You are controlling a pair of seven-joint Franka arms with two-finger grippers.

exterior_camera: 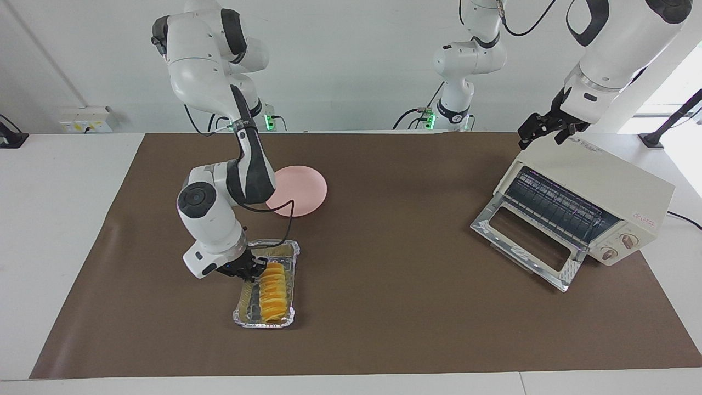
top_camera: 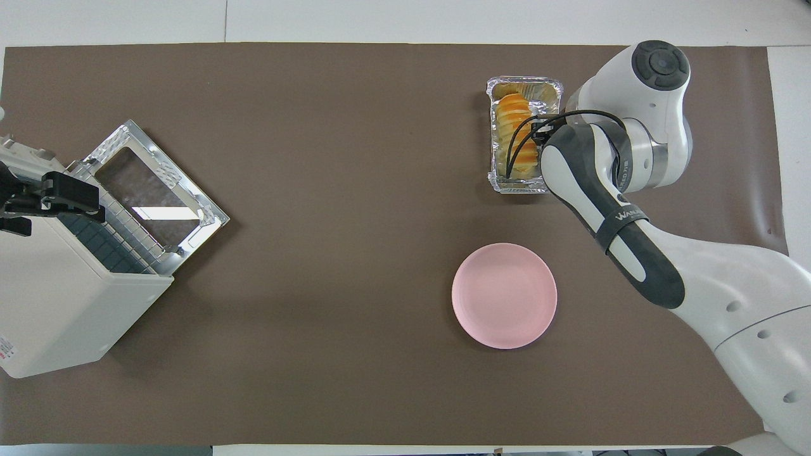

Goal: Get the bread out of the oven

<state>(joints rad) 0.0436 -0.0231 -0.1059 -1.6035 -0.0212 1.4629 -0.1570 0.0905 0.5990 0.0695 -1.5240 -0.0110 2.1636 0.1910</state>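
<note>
- Nearest the robots, at the left arm's end of the table (exterior_camera: 384, 329): left gripper (exterior_camera: 540, 130) held at the top of the oven (exterior_camera: 603, 181), cannot tell whether touching it. Open. Waiting there.
- Oven door (exterior_camera: 526, 241) dropped fully open, rack (exterior_camera: 559, 206) bare, nothing to be seen inside.
- Toward the right arm's end, well apart from the oven: pink plate (exterior_camera: 301, 189), nothing on it.
- Just beyond the plate, farther from the robots: foil tray (exterior_camera: 294, 258) flat on the table, with the bread (exterior_camera: 272, 293) lying lengthwise in it.
- Right gripper (exterior_camera: 253, 270) low at the long side of the bread, near its middle, inside the tray's rim, touching or all but touching the loaf. Cannot tell whether clamped on the bread or merely poised at it.
- Judged step: removal from the oven done, tray and loaf both out. Now in hand: taking hold of the loaf itself, probably for a move to the plate.
- Called for next: a firm but gentle hold on the loaf, a straight lift clear of the tray's rim, then a short carry back toward the robots and down onto the plate.
- Worth watching: a light tray likely to lift or slide along with the bread, and a soft loaf likely to sag or tear if held by one end only.
</note>
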